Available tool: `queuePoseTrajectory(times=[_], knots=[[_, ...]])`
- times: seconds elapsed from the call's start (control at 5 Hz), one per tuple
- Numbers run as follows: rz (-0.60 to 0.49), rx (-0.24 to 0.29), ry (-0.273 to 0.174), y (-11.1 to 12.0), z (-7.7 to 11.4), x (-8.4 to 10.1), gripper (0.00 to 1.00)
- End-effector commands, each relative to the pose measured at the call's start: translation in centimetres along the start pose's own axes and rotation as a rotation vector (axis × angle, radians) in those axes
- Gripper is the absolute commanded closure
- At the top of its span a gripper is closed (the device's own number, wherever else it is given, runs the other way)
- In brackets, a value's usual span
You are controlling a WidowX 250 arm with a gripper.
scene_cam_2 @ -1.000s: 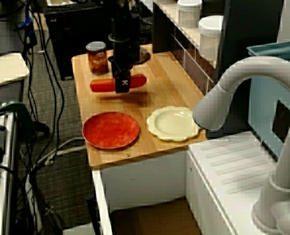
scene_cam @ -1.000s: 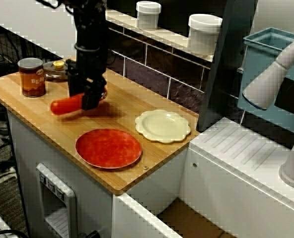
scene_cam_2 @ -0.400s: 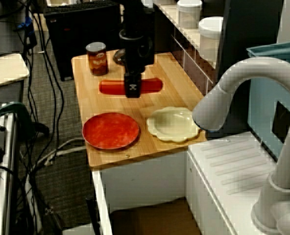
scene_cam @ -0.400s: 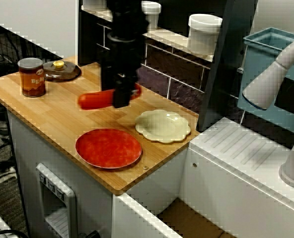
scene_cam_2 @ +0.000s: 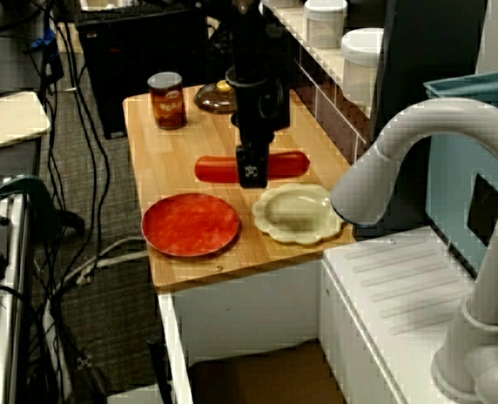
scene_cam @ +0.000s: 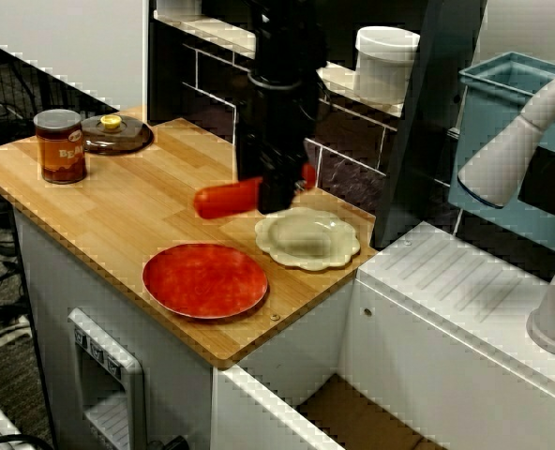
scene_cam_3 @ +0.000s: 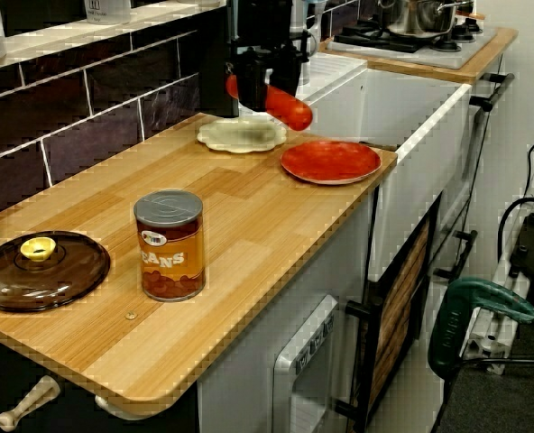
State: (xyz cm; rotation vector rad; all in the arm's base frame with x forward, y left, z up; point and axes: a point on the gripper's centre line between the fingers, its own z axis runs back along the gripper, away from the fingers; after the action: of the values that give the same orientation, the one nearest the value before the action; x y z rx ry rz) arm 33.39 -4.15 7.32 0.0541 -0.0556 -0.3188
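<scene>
Gripping the red sausage (scene_cam_2: 218, 168) tight, the fingers (scene_cam_2: 251, 172) have carried it over beside the cream plate (scene_cam_2: 304, 220)

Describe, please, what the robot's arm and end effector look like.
The arm is black, a thick column with a rounded collar low down. The end effector is a narrow black block bearing small pale marks, too blurred to read.

My arm (scene_cam: 282, 84) swings away from the can (scene_cam: 60, 145) end of the desk (scene_cam: 118, 206), I now have it beside the cream plate (scene_cam: 320, 246), red sausage (scene_cam: 226, 199) in my jaws carried along, now hanging at that plate's edge, its shadow now falling on the plate
</scene>
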Motion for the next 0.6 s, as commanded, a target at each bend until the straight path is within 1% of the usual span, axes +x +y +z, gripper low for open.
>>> queuePoseTrajectory(times=[0.0, 0.2, 0.4], knots=[[0.018, 0.012, -0.02, -0.1, -0.7, 2.5, 1.0], [0.035, 0.017, 0.004, 0.3, -1.8, 3.3, 1.0], [0.043, 0.012, 0.02, 0.8, -2.1, 3.4, 0.0]])
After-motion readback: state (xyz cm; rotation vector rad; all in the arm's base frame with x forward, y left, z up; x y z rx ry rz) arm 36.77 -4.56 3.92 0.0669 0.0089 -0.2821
